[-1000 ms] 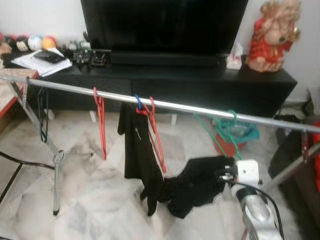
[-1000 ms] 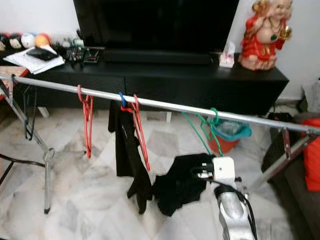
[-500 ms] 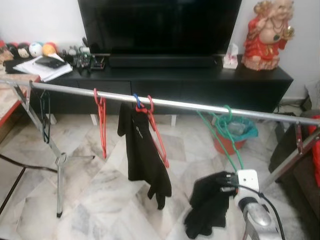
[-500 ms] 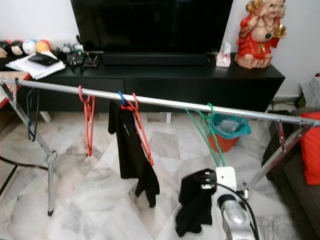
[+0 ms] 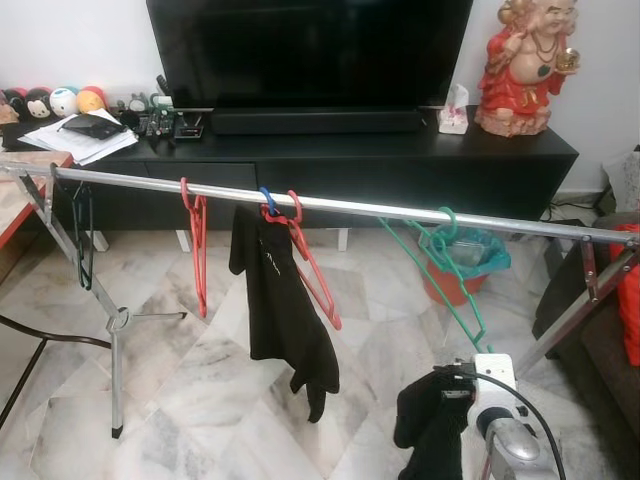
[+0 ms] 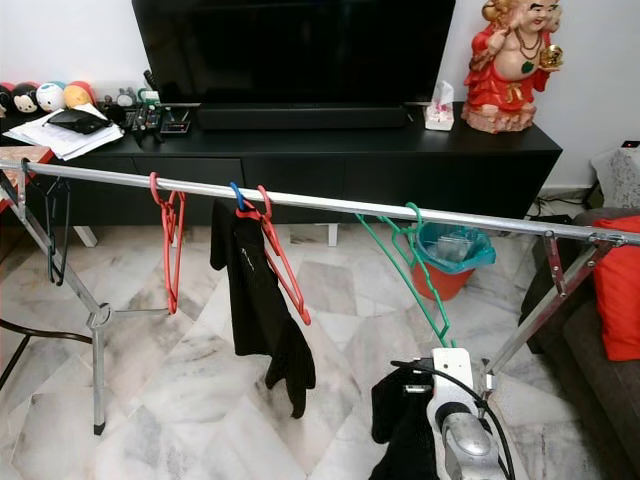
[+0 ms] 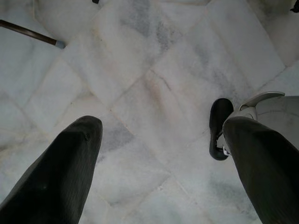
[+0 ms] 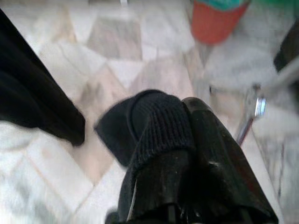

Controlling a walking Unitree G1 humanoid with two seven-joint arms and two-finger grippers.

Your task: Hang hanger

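Note:
A silver clothes rail (image 5: 350, 206) crosses the room at chest height. On it hang a dark hanger (image 5: 82, 230), a red hanger (image 5: 196, 250), a green hanger (image 5: 447, 272), and a red hanger with a blue hook (image 5: 302, 250) that carries a black garment (image 5: 275, 300). Low on the right, below the green hanger, my right gripper (image 5: 452, 386) is shut on a second black garment (image 5: 428, 432), which dangles from it. The right wrist view has its fingers (image 8: 210, 154) clamped on the ribbed black cloth (image 8: 159, 126). My left gripper (image 7: 163, 128) is open above the marble floor.
Behind the rail stand a black TV cabinet (image 5: 400, 165) with a TV and a red figurine (image 5: 525, 65). An orange bucket with a teal liner (image 5: 470, 265) sits under the rail. The rack's legs (image 5: 115, 340) stand at the left and right (image 5: 575, 305). A red cushion (image 6: 618, 300) lies far right.
My right gripper has lowered the black garment; it now hangs bunched from the fingers. The camera has barely moved, so the whole scene sits nearly where it was.

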